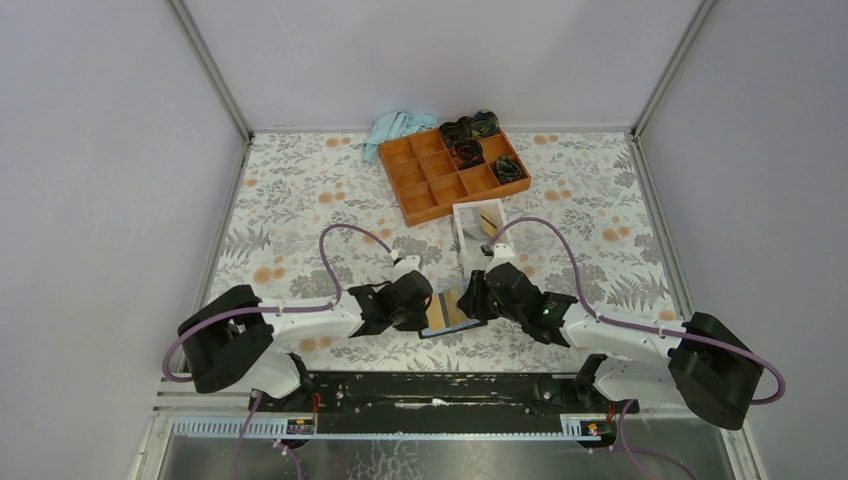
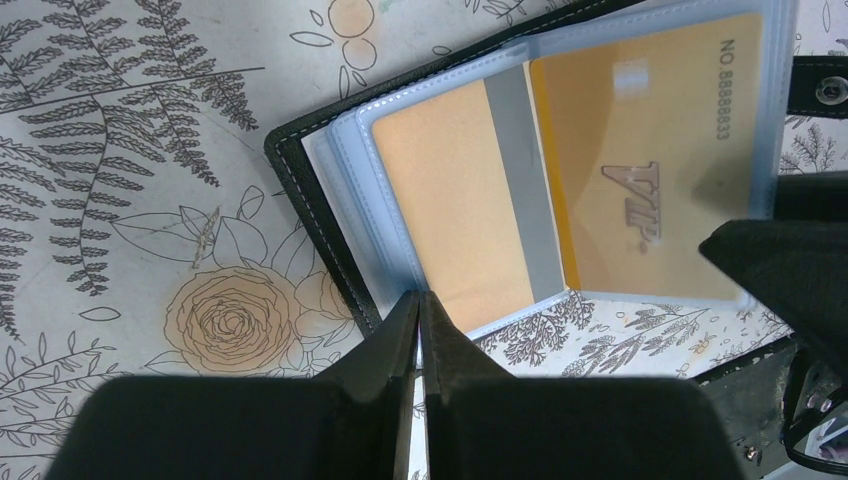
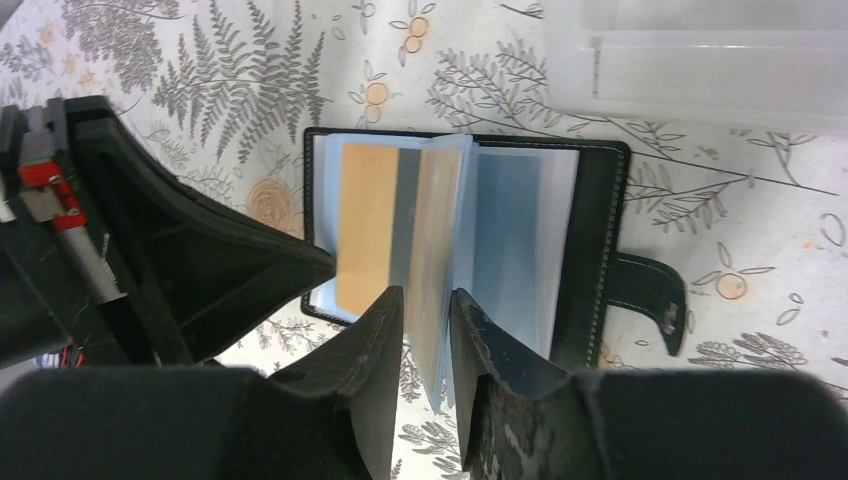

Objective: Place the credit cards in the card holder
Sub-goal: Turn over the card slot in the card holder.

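Observation:
The black card holder lies open on the flowered table between both grippers. One yellow-orange credit card sits stripe-side up in a left-hand sleeve. A second credit card, marked VIP, is inside a sleeve that stands lifted. My left gripper is shut, pinching the near edge of the left sleeves. My right gripper is part open, with the lifted sleeve standing loosely between its jaws. The snap tab lies flat to the right.
A white open-topped box stands just beyond the card holder. Behind it is an orange compartment tray with dark items in its far cells, and a blue cloth lies at the back. Grey walls enclose three sides.

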You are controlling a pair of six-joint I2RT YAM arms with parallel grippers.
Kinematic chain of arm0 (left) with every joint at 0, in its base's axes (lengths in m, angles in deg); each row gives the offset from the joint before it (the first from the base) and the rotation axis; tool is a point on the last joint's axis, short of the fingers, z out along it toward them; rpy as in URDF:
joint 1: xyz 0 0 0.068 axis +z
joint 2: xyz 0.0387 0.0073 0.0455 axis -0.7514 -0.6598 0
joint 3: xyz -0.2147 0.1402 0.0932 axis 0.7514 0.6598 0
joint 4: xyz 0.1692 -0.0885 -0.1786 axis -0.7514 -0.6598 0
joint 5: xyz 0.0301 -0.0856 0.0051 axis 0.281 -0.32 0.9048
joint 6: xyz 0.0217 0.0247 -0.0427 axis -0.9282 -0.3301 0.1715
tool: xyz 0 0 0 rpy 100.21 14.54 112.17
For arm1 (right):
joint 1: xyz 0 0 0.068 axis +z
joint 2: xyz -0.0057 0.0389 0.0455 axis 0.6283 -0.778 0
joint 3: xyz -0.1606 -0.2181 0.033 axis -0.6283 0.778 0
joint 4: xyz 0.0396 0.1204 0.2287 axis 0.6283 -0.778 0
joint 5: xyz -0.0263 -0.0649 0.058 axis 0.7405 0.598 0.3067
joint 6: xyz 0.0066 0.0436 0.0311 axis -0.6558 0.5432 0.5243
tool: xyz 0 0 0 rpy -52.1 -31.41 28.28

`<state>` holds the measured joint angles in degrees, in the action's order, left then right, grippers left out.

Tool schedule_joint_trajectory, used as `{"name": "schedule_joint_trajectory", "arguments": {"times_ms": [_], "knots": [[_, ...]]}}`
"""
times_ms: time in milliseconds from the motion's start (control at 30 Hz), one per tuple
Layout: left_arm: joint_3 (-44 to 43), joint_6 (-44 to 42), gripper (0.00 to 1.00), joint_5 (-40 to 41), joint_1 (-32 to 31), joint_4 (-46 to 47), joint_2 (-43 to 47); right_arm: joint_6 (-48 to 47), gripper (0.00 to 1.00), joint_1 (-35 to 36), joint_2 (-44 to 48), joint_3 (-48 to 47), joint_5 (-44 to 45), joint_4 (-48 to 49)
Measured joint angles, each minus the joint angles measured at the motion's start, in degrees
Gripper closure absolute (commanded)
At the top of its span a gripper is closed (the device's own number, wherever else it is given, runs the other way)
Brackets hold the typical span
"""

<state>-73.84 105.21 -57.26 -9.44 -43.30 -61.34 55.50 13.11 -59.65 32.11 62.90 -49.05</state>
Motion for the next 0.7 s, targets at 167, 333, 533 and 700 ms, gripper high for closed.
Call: {"name": "schedule_joint_trajectory", "arguments": {"times_ms": [167, 333, 533, 700], "knots": [[0.0, 0.02, 0.91, 0.0, 0.0, 0.5, -0.17, 0.11, 0.69, 1.99, -0.15, -0.11, 0.02, 1.03], [0.0, 0.02, 0.91, 0.0, 0.0, 0.68, -0.26, 0.22, 0.68, 3.56, -0.85, -0.98, 0.02, 1.38], [0.0, 0.02, 0.91, 0.0, 0.0, 0.7, -0.26, 0.55, 0.68, 4.94, -2.36, -1.62, 0.0, 2.86], [0.0, 0.02, 0.91, 0.0, 0.0, 0.7, -0.26, 0.79, 0.68, 5.73, -3.21, -2.21, -0.11, 4.42]]}}
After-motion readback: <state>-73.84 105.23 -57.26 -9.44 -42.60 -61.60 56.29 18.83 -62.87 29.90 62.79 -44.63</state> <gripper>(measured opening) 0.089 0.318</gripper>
